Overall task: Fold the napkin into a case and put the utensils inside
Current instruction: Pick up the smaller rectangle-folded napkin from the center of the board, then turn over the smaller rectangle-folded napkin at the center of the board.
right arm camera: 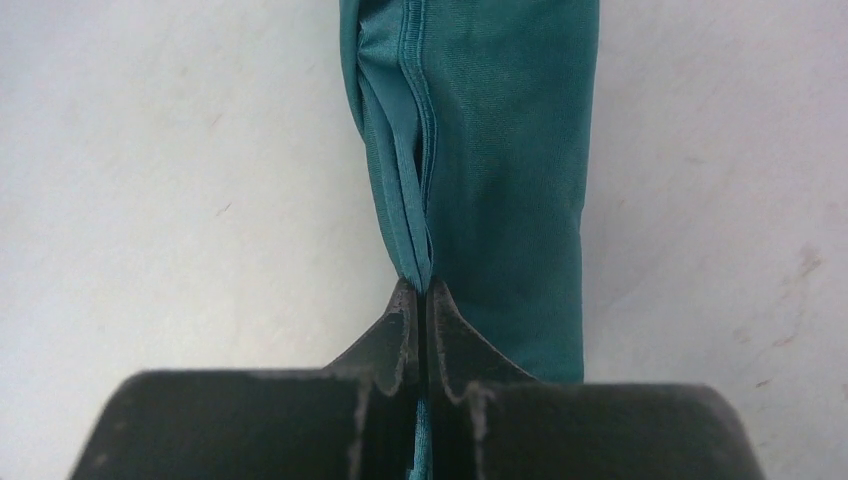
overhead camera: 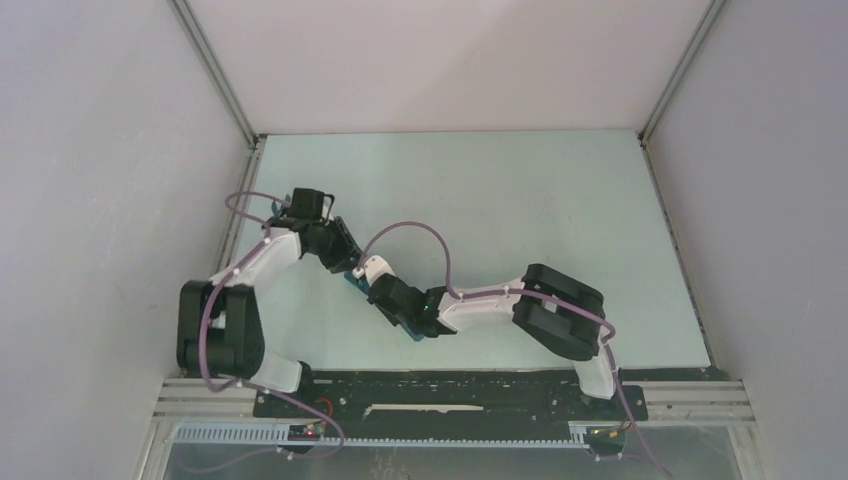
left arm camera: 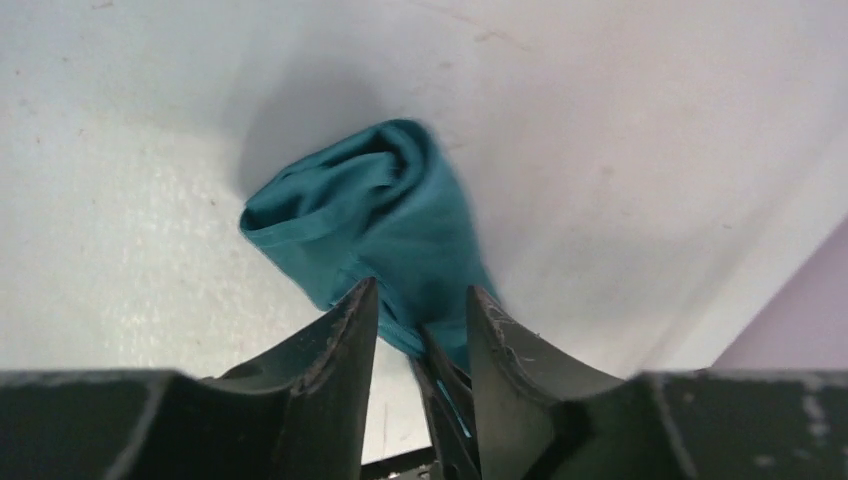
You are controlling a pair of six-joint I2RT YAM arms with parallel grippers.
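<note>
The teal napkin (right arm camera: 500, 150) lies folded as a narrow oblong case on the table; in the top view only small bits of it (overhead camera: 356, 281) show under the arms. My right gripper (right arm camera: 421, 288) is shut on a folded edge of the napkin, near the middle of the bundle. My left gripper (left arm camera: 422, 312) is open, its fingers (left arm camera: 345, 335) straddling one end of the bunched napkin (left arm camera: 370, 215). Another dark finger pair holding teal cloth shows between them. In the top view the left gripper (overhead camera: 340, 250) and right gripper (overhead camera: 372, 278) meet tip to tip. Blue utensils are partly in view behind the left gripper.
The pale table (overhead camera: 520, 200) is walled by grey panels on the left, back and right. The arms' base rail (overhead camera: 440, 395) runs along the near edge. The right arm's elbow (overhead camera: 560, 310) lies low over the table's near right part.
</note>
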